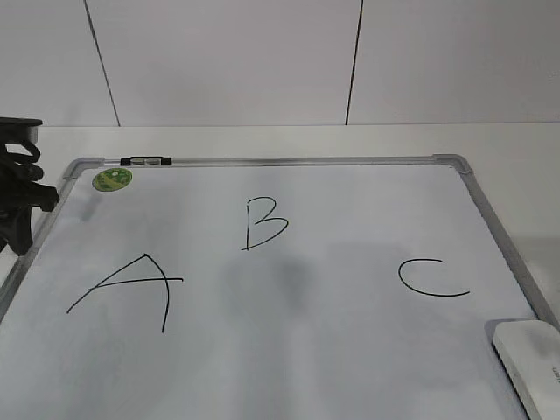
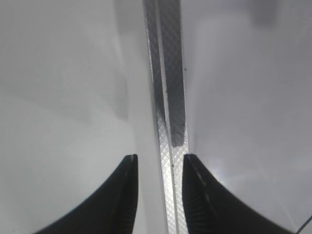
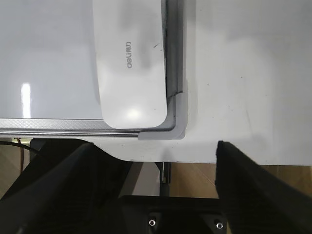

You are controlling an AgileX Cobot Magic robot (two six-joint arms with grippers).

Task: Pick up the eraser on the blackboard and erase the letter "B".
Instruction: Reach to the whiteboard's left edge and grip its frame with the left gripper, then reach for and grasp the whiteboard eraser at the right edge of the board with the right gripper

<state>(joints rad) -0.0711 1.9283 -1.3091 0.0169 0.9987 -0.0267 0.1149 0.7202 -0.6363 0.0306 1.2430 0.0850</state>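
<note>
The blackboard point(image 1: 332, 350) is a white board with a silver frame lying flat on the table. The thin black letter "B" point(image 1: 264, 222) stands in its upper middle, between a wide "A" point(image 1: 131, 289) and a "C" point(image 1: 430, 278). The white eraser point(image 1: 534, 354) lies at the board's near right corner; it also shows in the right wrist view point(image 3: 130, 63). My right gripper point(image 3: 155, 146) is open, empty, over the table edge short of the eraser. My left gripper point(image 2: 160, 163) is open, straddling the board's left frame rail point(image 2: 168, 97). Its arm point(image 1: 19, 188) shows at the left edge.
A black-and-silver clip point(image 1: 146, 161) sits on the top frame, a round green sticker point(image 1: 112, 179) below it. The grey corner piece point(image 3: 173, 124) lies next to the eraser. The table's front edge and floor point(image 3: 195, 173) show below. A white wall stands behind.
</note>
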